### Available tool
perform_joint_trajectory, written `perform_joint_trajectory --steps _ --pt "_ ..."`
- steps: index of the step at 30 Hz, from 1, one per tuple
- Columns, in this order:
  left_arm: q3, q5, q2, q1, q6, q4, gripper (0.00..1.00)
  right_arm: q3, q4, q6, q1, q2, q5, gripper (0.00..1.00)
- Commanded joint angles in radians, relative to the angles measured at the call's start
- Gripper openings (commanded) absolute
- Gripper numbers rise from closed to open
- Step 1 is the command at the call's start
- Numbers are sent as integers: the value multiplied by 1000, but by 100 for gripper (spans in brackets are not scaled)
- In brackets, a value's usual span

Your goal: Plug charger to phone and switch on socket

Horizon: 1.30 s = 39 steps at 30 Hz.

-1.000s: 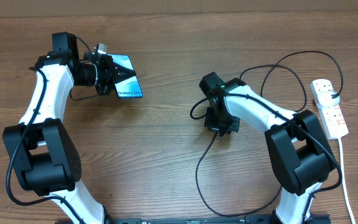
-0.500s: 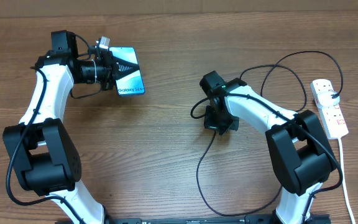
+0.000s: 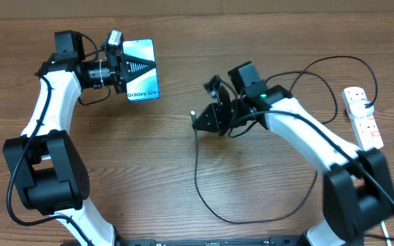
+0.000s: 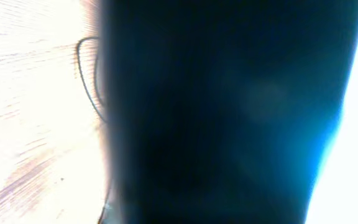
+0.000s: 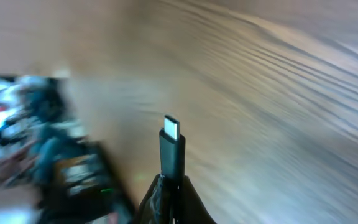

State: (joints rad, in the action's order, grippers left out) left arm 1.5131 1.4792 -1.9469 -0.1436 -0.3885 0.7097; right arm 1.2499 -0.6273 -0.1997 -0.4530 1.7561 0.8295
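The phone (image 3: 144, 87), with a light blue screen and a white "Galaxy" band, is held off the table at the back left. My left gripper (image 3: 134, 68) is shut on it from its left edge. In the left wrist view the phone (image 4: 229, 112) fills the frame as a dark slab and hides the jaws. My right gripper (image 3: 207, 118) is mid-table, shut on the charger's connector (image 3: 195, 115), which points to the back. In the right wrist view the connector (image 5: 172, 149) sticks up from between the closed fingers (image 5: 194, 202). The charger's black cable (image 3: 198, 179) trails down, then loops right to the white socket (image 3: 362, 119).
The black cable loops wide over the near and right parts of the table (image 3: 149, 171), with another loop (image 3: 334, 65) behind the right arm. The socket's white lead (image 3: 380, 195) runs along the right edge. The wrist views are blurred.
My right gripper has lifted the connector off the table and swung it left toward the phone, dragging the cable. My left gripper has raised and turned the phone further back.
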Motion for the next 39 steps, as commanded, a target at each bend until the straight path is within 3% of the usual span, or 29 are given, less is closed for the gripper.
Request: perform_joint_trajectory --steps 1,7,15,39 --pt "8 82 19 2 18 0 5 7 35 -6 -5 -15 229 4" --pt "8 4 19 14 -11 26 4 7 142 -116 -46 -15 272 4" --pt "8 34 19 53 -47 -37 4 7 374 -327 -119 -15 272 4" --pt "8 -2 19 110 -52 -60 4 7 422 -360 -175 -15 61 4"
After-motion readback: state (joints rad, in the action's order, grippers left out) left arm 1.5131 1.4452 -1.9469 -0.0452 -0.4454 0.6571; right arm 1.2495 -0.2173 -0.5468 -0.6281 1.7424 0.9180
